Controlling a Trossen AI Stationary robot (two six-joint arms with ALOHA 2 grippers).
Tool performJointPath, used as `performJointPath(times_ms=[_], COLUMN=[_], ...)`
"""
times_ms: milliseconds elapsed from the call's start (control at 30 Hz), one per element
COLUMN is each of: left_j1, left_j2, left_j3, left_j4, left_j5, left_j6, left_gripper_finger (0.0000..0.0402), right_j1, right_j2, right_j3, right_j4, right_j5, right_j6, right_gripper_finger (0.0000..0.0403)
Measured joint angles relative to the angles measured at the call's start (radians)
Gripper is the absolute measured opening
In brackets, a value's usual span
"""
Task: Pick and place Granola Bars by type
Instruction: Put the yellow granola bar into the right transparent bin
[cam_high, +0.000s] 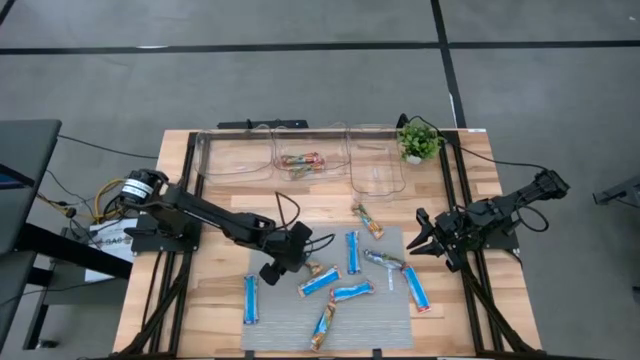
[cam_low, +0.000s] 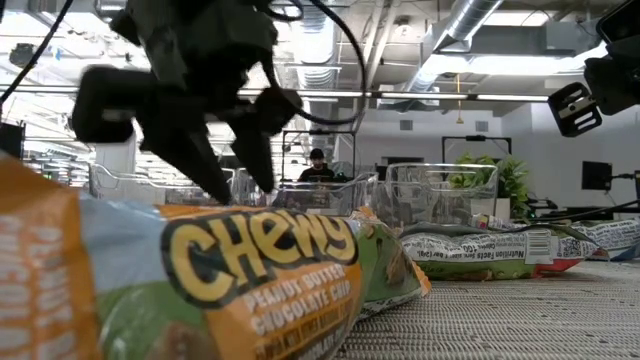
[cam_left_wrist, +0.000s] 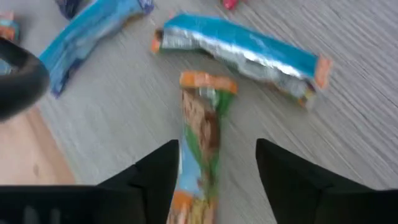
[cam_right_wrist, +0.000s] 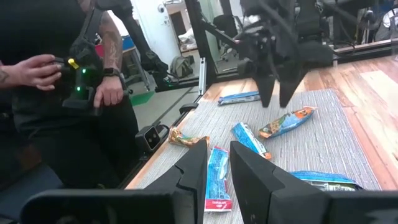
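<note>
- We see the left gripper (cam_high: 283, 262) hanging over the far-left part of the grey mat (cam_high: 395, 310), jaws spread wide and holding nothing.
- In the left wrist view an orange-and-green bar (cam_left_wrist: 198, 152) lies flat on the mat, running lengthwise into the gap between the two dark fingers (cam_left_wrist: 155, 171); neither finger touches it, as far as we can tell.
- Just beyond its far end lies a blue bar (cam_left_wrist: 239, 53), crosswise to it, close but seemingly apart.
- The other bars are scattered over the mat: a blue one near the left edge (cam_high: 250, 298), more blue ones in the middle (cam_high: 353, 251), one at the right (cam_high: 416, 289), and an orange one off the mat's far edge (cam_high: 369, 220).
- Some bars (cam_high: 301, 161) already lie in the middle clear bin (cam_high: 310, 152) at the back of the table.
- The right gripper (cam_high: 424, 240) waits at the mat's right side, jaws closed on nothing.
- We judge these bars light, with a crinkly, slippery wrapper over a soft, slightly bendable core.
- We would pinch across the narrow width at mid-length, not at the thin crimped ends, which would flex and slip.
- A gentle squeeze should do; hard pressure could crush the bar.
</note>
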Motion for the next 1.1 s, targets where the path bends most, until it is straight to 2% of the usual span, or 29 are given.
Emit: performJointPath(times_ms=[167, 400, 833, 1100], left_j1=[0.001, 0.027, 0.058, 0.063], left_j2=[0.056, 0.064, 0.064, 0.075], left_j3=[0.0, 0.0, 0.0, 0.0], left_j4=[0.015, 0.018, -0.01, -0.015], left_j5=[-0.026, -0.053, 0.001, 0.001], left_j6=[0.01, 0.049, 0.048, 0.047], left_gripper_finger=[0.0221, 0.0212, 0.0189, 0.0185], right_j1=[0.0, 0.0, 0.0, 0.0], right_j2=[-0.001, 0.0, 0.0, 0.0], right_j3=[0.0, 0.0, 0.0, 0.0], right_j4=[0.0, 0.0, 0.0, 0.0], right_j5=[0.0, 0.0, 0.0, 0.0], right_j6=[0.0, 0.0, 0.0, 0.0], right_gripper_finger=[0.0062, 0.0062, 0.0062, 0.0062])
